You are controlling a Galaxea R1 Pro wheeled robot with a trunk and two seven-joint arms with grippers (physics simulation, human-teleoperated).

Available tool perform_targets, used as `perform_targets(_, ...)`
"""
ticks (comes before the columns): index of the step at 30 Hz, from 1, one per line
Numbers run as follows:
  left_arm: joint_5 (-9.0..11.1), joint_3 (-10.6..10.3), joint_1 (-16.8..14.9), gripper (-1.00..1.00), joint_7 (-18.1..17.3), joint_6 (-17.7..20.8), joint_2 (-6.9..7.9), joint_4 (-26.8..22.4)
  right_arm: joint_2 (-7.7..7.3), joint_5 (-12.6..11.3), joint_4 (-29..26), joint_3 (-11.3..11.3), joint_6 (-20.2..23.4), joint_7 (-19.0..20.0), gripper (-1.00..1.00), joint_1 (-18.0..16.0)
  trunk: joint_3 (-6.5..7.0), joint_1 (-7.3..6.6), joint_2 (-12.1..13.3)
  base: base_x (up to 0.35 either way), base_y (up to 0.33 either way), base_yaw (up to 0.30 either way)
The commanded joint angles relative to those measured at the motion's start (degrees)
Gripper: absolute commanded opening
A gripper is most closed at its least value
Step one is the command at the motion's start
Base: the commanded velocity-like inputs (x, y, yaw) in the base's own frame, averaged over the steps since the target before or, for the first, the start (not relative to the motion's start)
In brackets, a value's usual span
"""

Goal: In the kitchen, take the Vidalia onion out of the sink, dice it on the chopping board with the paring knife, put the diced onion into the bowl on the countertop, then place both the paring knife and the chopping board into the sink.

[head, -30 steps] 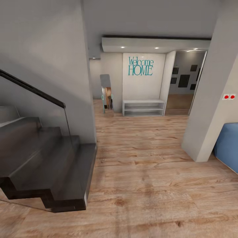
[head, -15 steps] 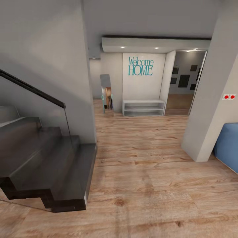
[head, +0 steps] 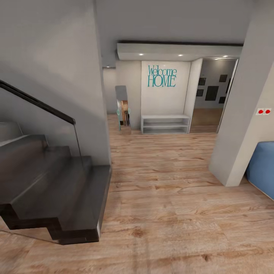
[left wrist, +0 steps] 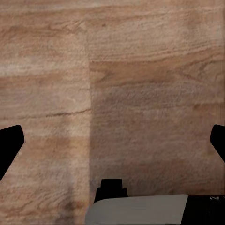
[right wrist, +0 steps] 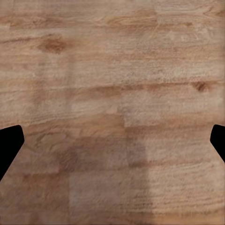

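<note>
Wood-plank floor (head: 163, 213) lies under both wrist cameras; the left tool (left wrist: 112, 140) and right tool (right wrist: 112, 143) each hang spread wide, holding nothing. Dark stairs (head: 49, 186) edge the left side, one pale pillar (head: 243, 125) the right, with open floor between. Beyond stands one low shelf (head: 165, 124) under a teal sign (head: 162, 76). Two red switches (head: 263, 111) mark the pillar. No kitchen things are visible here.

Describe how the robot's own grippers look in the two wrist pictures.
The left gripper has black fingers with angular, tapering tips at both side edges, plus a pale grey flat body part with a small black block on it. The right gripper has the same black, wedge-shaped fingers. Both show against the light wood floor. No cables or markings are legible.
</note>
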Motion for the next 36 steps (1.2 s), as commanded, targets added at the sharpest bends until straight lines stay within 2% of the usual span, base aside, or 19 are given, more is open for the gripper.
perform_targets(1, 0.05, 0.02, 0.01, 1.00, -0.06, -1.72, 0.35, 0.12, 0.00, 0.03, 0.12, 0.05, -0.21, 0.05, 1.00, -0.02, -0.05, 0.00, -0.03, 0.000, 0.000, 0.000)
perform_targets(7, 0.01, 0.04, 0.02, 1.00, -0.10, -3.50, 0.74, 0.80, 0.01, -0.02, 0.37, 0.08, -1.69, 0.16, 1.00, -0.02, -0.05, 0.00, -0.03, 0.000, 0.000, 0.000)
perform_targets(13, -0.03, 0.02, 0.01, 1.00, -0.10, -3.66, 0.82, 0.89, 0.09, -0.11, 0.53, 0.09, -2.62, 0.17, 1.00, 0.01, -0.05, 0.00, -0.03, -0.014, 0.000, 0.000)
perform_targets(27, -0.03, -0.11, 0.01, 1.00, -0.13, -3.73, 0.66, 1.29, 0.40, -0.07, 0.54, -0.13, -2.74, -0.05, 1.00, -0.02, -0.05, 0.00, -0.03, -0.289, 0.000, 0.000)
perform_targets(36, -0.03, -0.32, 0.01, 1.00, -0.19, -3.77, 0.61, 1.31, 0.55, -0.14, 0.54, -0.19, -3.80, -0.21, 1.00, -0.03, -0.05, 0.00, -0.03, -0.057, 0.000, 0.041)
